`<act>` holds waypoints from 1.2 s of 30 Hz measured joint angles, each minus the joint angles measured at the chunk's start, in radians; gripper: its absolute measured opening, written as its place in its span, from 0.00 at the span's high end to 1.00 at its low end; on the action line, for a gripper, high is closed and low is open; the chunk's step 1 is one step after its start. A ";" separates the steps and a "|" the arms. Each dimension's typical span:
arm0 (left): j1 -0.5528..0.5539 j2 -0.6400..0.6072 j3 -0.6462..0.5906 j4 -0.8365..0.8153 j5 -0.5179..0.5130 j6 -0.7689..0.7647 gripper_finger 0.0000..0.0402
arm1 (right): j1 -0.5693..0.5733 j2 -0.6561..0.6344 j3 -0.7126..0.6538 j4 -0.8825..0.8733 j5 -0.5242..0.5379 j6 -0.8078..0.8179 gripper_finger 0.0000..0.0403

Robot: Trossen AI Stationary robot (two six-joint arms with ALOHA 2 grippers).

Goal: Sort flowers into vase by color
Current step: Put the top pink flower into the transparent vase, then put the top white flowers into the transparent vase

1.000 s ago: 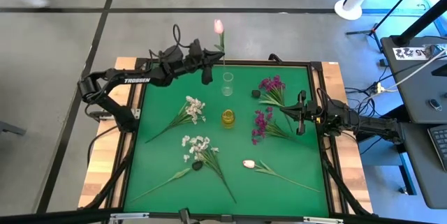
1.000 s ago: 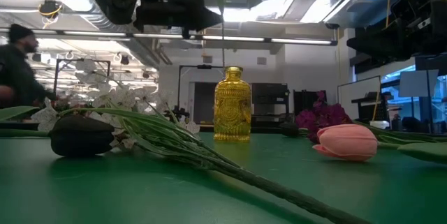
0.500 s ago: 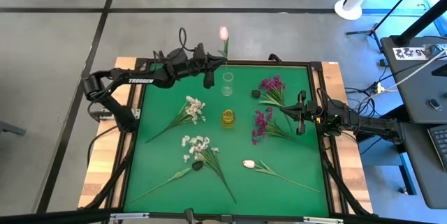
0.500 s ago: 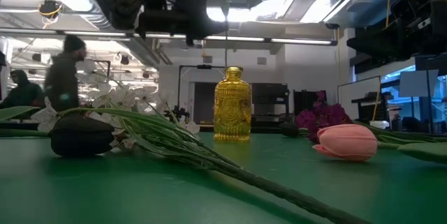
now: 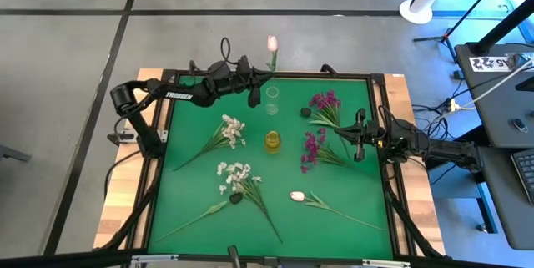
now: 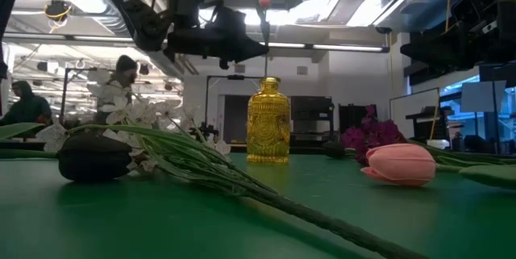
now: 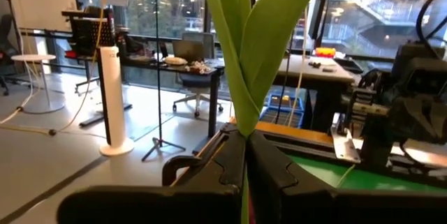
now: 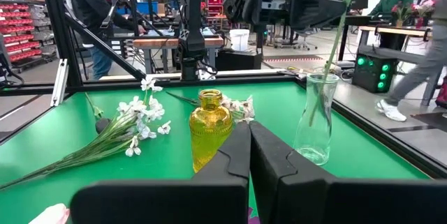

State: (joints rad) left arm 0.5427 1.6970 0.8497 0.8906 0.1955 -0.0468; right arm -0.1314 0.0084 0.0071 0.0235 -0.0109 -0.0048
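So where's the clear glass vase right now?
From above, the clear vase stands near the table's far edge, just behind the yellow bottle, with the left gripper holding a pink tulip beside it.

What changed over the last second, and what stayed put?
The left gripper, still shut on the pink tulip, lowered it at the clear vase; its stem now reaches into the vase. The right gripper, the yellow vase and the flowers lying on the mat stayed as they were.

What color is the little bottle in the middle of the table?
The bottle is yellow, see-through glass with a bumpy pattern. The low view shows it best.
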 joint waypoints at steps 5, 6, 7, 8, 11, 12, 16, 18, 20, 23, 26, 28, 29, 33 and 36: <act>-0.014 0.000 0.000 -0.049 0.005 0.029 0.89 | 0.000 0.000 0.000 0.000 0.000 0.000 1.00; -0.015 0.000 0.000 -0.062 0.006 0.030 0.86 | 0.000 0.000 0.000 0.000 0.000 0.000 1.00; -0.015 0.000 0.000 -0.075 0.006 0.031 0.84 | 0.000 0.000 0.000 0.000 0.000 0.000 1.00; -0.015 0.000 0.000 -0.088 0.006 0.031 0.82 | 0.000 0.000 0.000 0.000 0.000 0.000 1.00; -0.014 0.000 0.000 -0.132 0.005 0.031 0.77 | 0.000 0.000 0.000 0.000 0.000 0.000 1.00; -0.014 0.000 0.000 -0.144 0.005 0.031 0.75 | 0.000 0.000 0.000 0.000 0.000 0.000 1.00; -0.014 -0.013 0.000 -0.219 0.006 0.031 0.68 | 0.000 0.000 0.000 0.000 0.000 0.000 1.00; -0.014 -0.025 0.000 -0.251 0.004 0.031 0.65 | 0.000 0.000 0.000 0.000 0.000 0.000 1.00; -0.014 -0.042 0.000 -0.292 -0.015 0.032 0.61 | 0.000 0.000 0.000 0.000 0.000 0.000 1.00; -0.022 -0.084 0.000 -0.381 -0.059 0.034 0.55 | 0.000 0.000 0.000 0.000 0.000 0.000 1.00; -0.039 -0.142 0.000 -0.491 -0.120 0.066 0.50 | 0.000 0.000 0.000 0.000 0.000 0.000 1.00; -0.058 -0.186 0.000 -0.568 -0.179 0.083 0.48 | 0.000 0.000 0.000 0.000 0.000 0.000 1.00; -0.071 -0.210 0.000 -0.605 -0.210 0.084 0.47 | 0.000 0.000 0.000 0.000 0.000 0.000 1.00; -0.149 -0.314 0.000 -0.771 -0.305 0.085 0.45 | 0.000 0.000 0.000 0.000 0.000 0.000 1.00; -0.219 -0.395 0.000 -0.866 -0.366 0.084 0.45 | 0.000 0.000 0.000 0.000 0.000 0.000 1.00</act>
State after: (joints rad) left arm 0.3232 1.3024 0.8497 0.0244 -0.1703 0.0376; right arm -0.1314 0.0083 0.0072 0.0235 -0.0105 -0.0049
